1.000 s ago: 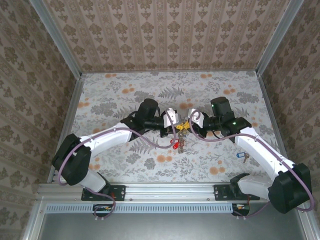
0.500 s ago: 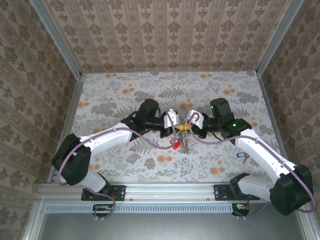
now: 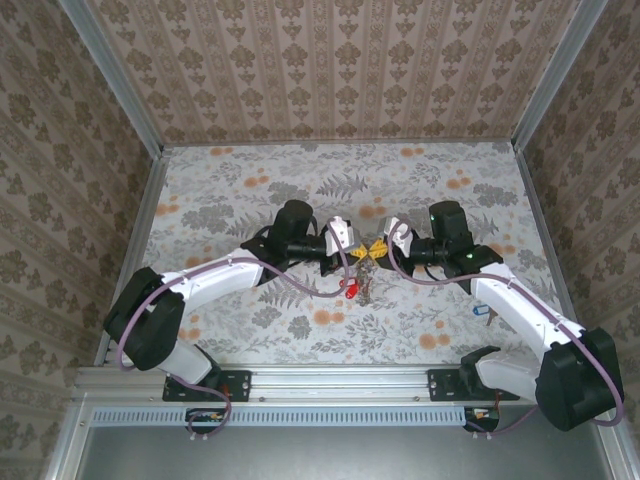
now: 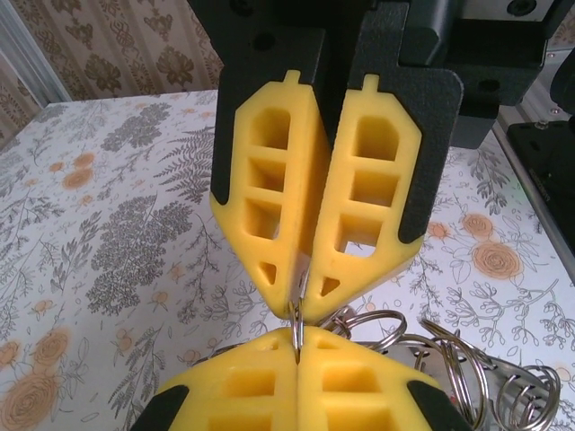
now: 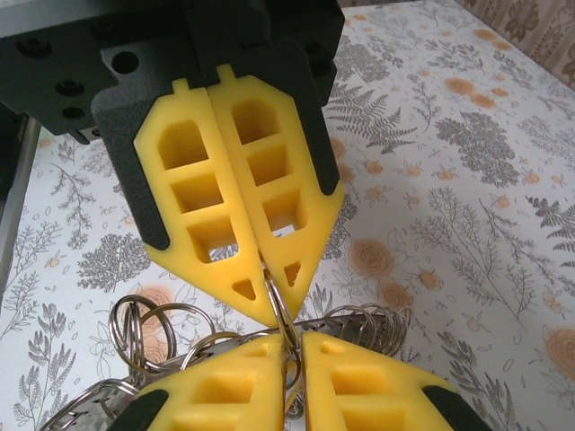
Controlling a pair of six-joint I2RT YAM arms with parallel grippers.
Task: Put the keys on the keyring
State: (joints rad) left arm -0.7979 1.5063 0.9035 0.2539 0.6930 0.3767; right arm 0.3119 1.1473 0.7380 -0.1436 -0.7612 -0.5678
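The keyring (image 3: 358,283) hangs above the table between my two grippers, its red tag (image 3: 350,291) dangling lowest. My left gripper (image 3: 356,252) and right gripper (image 3: 380,249) meet tip to tip over it. In the left wrist view my left gripper (image 4: 297,339) is shut on a thin metal ring (image 4: 298,314) of the keyring, and the right gripper (image 4: 303,289) is closing on the same ring from above. In the right wrist view my right gripper (image 5: 296,339) is closing on that ring (image 5: 281,305) too, with the left gripper (image 5: 270,285) above. A blue-tagged key (image 3: 482,310) lies on the table.
More small split rings (image 4: 449,359) of the bunch hang beside the fingers, and others (image 5: 148,328) show in the right wrist view. The floral table (image 3: 250,190) is walled at the back and both sides. The blue-tagged key lies close to the right arm's forearm (image 3: 520,310).
My left gripper has closed fully on the ring. The right gripper has shifted slightly to the right and opened a little, and is closing again. The bunch still hangs between them.
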